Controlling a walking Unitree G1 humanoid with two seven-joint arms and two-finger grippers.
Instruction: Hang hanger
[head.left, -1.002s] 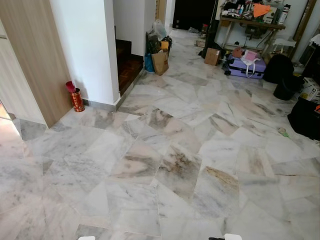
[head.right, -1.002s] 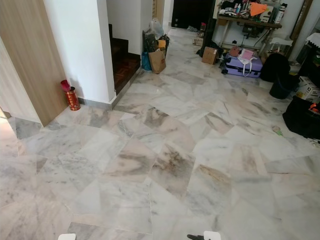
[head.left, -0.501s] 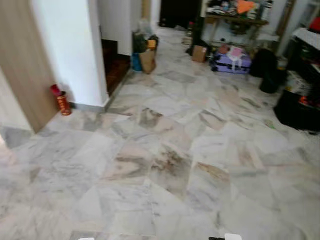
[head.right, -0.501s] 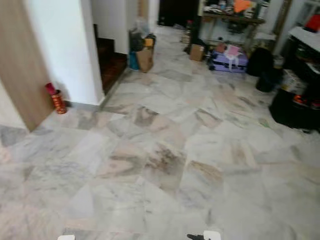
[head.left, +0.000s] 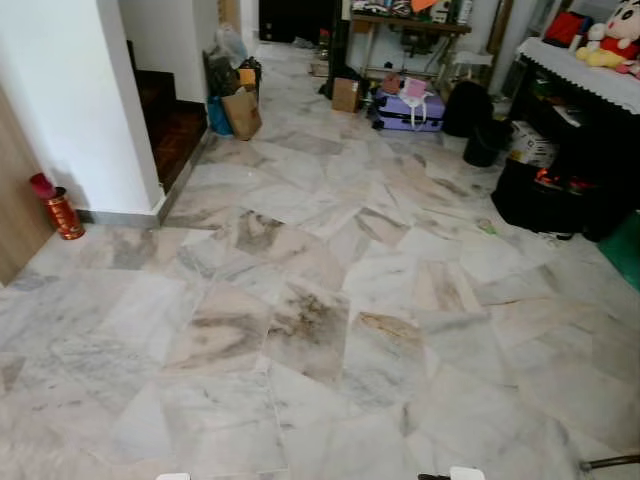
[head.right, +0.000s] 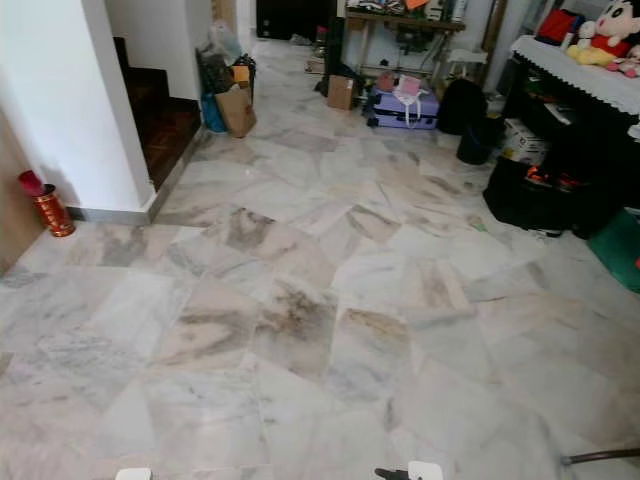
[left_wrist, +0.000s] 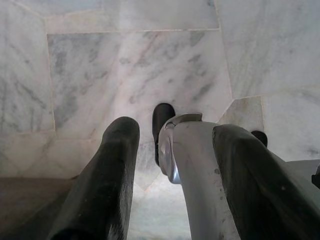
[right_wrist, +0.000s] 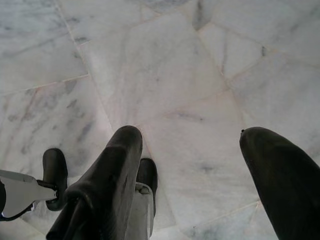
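Wide polished grey-white marble tile floor (head.left: 330, 300) lay ahead. It was bounded on the left by a white wall corner (head.left: 80, 100) with a small red cylindrical tin (head.left: 64, 213) at its base. Far edge: brown paper bag (head.left: 243, 112), purple suitcase (head.left: 408, 110). Right edge: black bags (head.left: 545, 195). Left gripper (left_wrist: 172, 150) and right gripper (right_wrist: 195, 165) hung over tile, fingers spread, holding nothing. Hanger's location: cannot tell.
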